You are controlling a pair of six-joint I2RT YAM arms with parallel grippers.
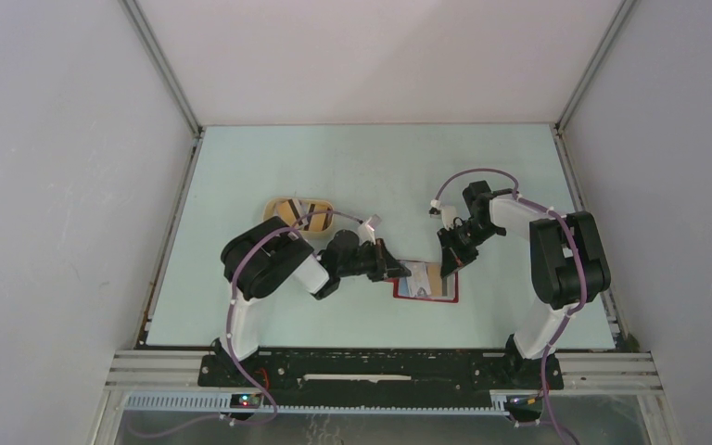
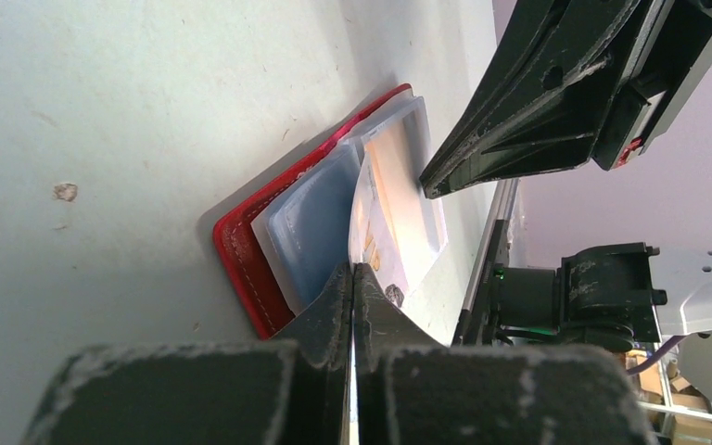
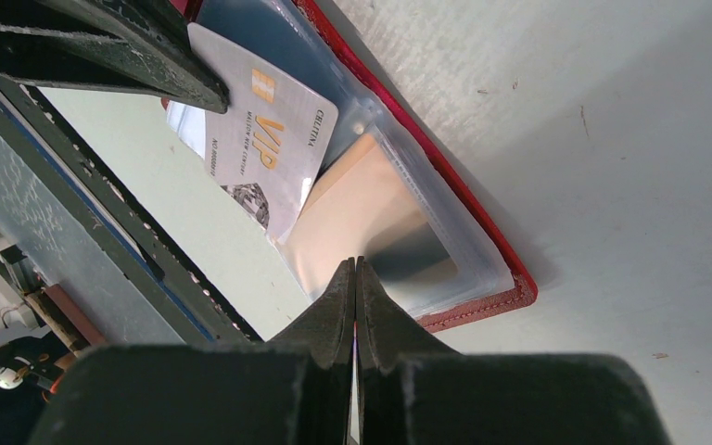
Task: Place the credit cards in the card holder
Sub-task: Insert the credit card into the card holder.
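Two cards show in the open card holder, which lies flat on the pale table between the two arms, red cover down and clear pockets up. On the right wrist view we read "VIP" in gold capitals on the white card, beside a gold chip and above a small picture of a cut gem. The finer lines of print next to it are too small for us to read with any certainty. This VIP card lies aslant, one end over a pocket and the other within the holder's edge. The tan card sits inside a clear pocket and bears no writing we can make out.

We see the left gripper with its fingers pressed together, the tips at the edge of the VIP card. Whether they pinch it or only touch it, we cannot tell. The right gripper is likewise closed tight, its tips over the pocket with the tan card and nothing between them.

Farther back, a tan oval dish holds several cards, well apart from the holder.
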